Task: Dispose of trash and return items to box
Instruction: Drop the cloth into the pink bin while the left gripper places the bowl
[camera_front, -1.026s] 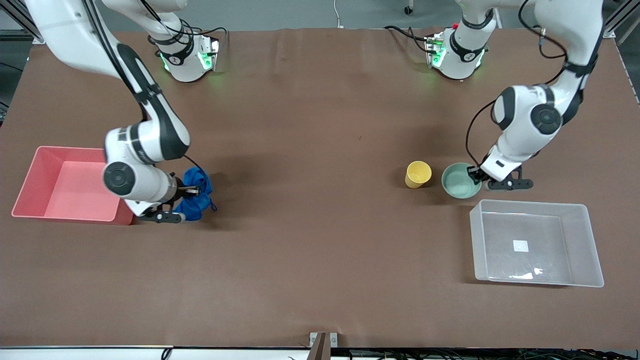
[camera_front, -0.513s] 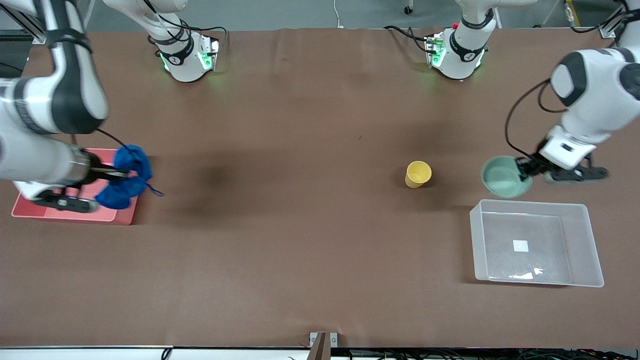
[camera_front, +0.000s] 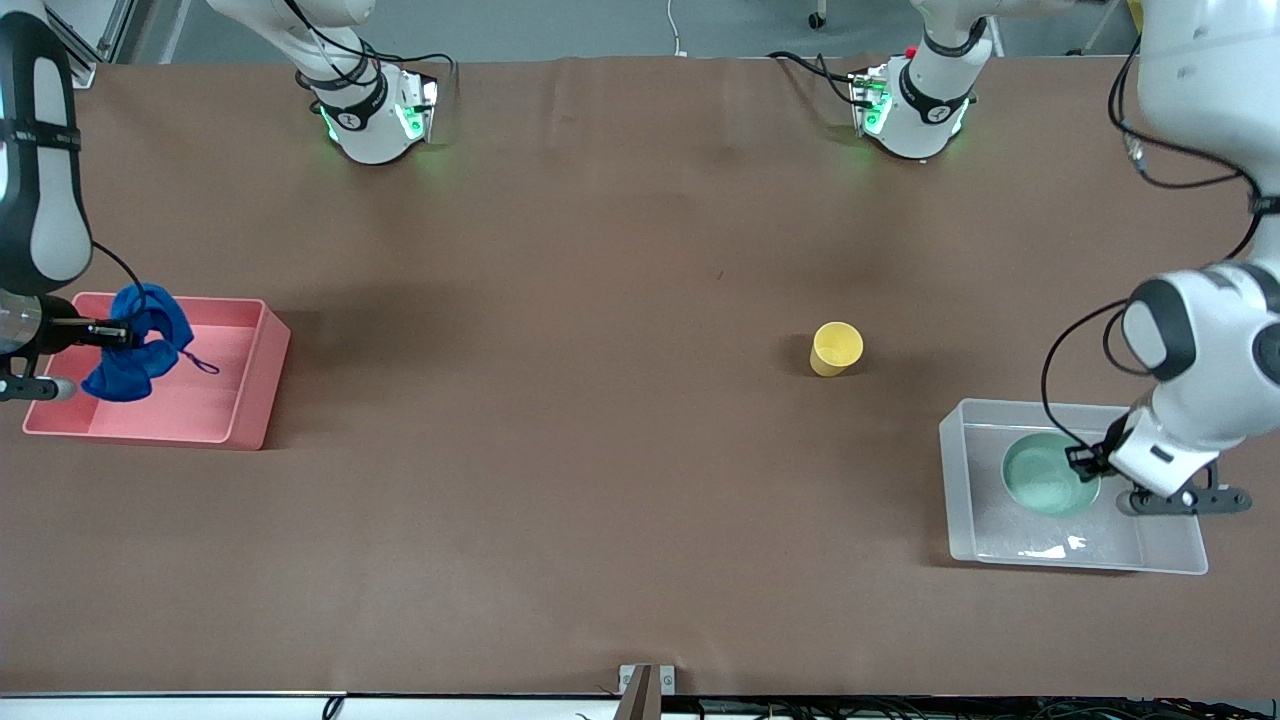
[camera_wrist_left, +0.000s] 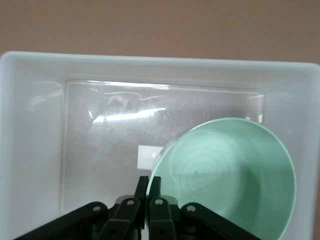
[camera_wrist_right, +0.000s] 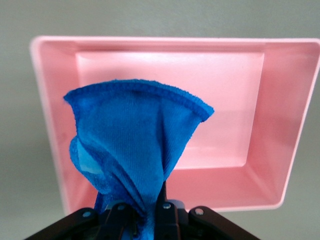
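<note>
now one rag (camera_front: 138, 340), one bowl (camera_front: 1046, 474), one cup (camera_front: 835, 348), two bins.

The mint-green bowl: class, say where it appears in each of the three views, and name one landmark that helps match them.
Front view: mint-green bowl held by the left end effector over the clear bin.
Left wrist view: bowl fills the lower part, over the bin.
Right wrist view: not in it.
Shared landmark: the clear bin.

The left pincer (camera_wrist_left: 148, 197) pinches the rim of the mint-green bowl (camera_wrist_left: 227, 175), its fingers closed on the edge. The bowl hangs over the clear bin (camera_wrist_left: 35, 125), partly covering the white label (camera_wrist_left: 146, 156) on the bin's bottom. Brown surface (camera_wrist_left: 160, 25) shows past the bin's rim.
</note>
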